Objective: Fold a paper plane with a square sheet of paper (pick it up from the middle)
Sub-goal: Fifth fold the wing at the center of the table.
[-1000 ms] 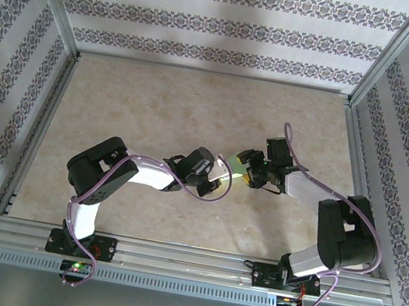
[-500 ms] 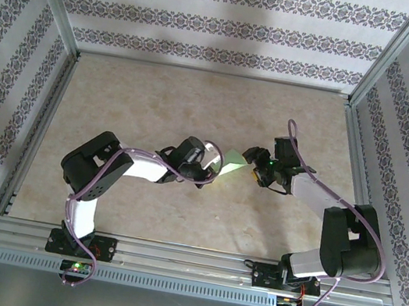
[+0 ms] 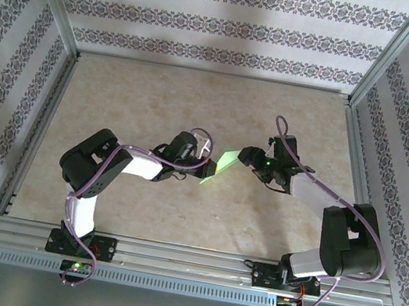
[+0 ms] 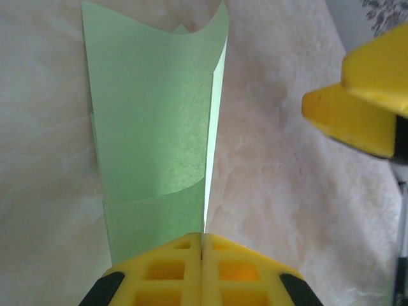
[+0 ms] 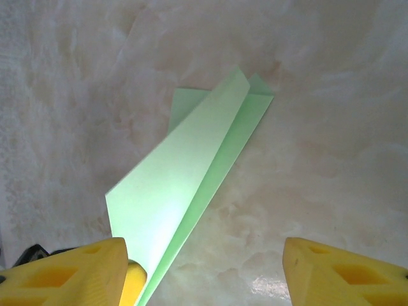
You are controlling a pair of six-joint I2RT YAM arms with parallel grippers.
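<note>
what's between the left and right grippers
The folded green paper, held by the shut left gripper and pointing toward the open right gripper; the top view shows it.

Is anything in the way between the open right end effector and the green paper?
Nothing visible. The folded green paper, pinched by the shut left end effector, stops short of the open right end effector gap, with bare table around.
</note>
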